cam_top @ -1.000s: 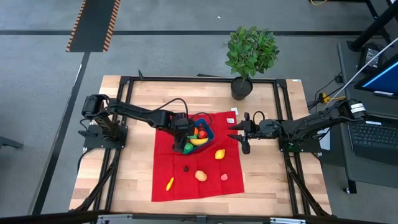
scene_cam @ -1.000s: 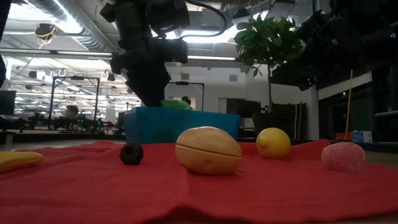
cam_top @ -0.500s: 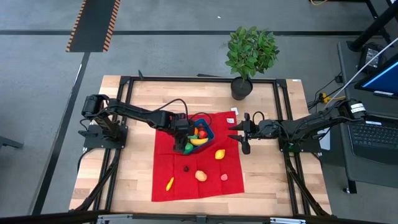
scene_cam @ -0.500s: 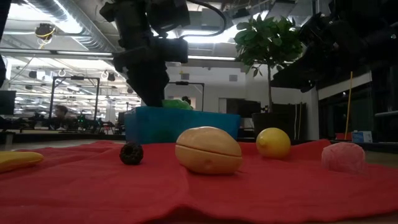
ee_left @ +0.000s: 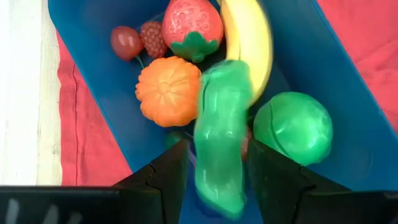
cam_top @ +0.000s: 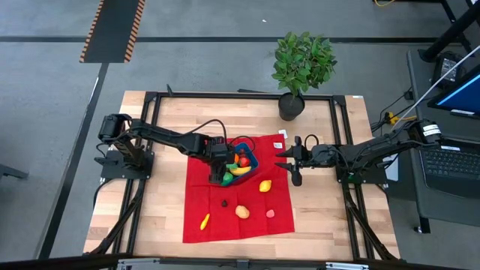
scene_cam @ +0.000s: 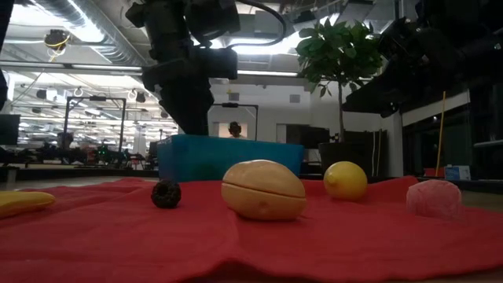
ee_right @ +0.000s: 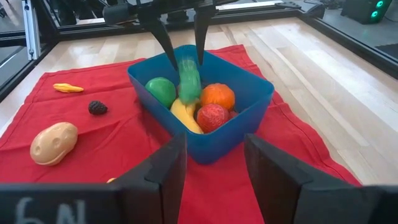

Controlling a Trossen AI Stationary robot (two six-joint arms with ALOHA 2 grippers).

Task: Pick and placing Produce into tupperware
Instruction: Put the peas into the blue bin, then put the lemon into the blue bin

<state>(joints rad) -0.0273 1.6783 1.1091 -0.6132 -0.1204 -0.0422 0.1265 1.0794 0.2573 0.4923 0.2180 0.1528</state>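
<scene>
Grey concrete floor (cam_top: pixel 225 60) with an orange-black hazard strip (cam_top: pixel 112 30), wooden counter (cam_top: pixel 172 225) framed in black rails, potted plant (cam_top: pixel 302 64) at its far edge, computer desk (cam_top: pixel 457 161) alongside, open workshop hall with ceiling ducts (scene_cam: pixel 86 23) and strip lights (scene_cam: pixel 47 67) beyond.

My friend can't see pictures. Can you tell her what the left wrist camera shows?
A green toy vegetable drops from the left gripper and its open fingers into the blue tupperware, which holds an orange, strawberry, banana and green ball.
</scene>
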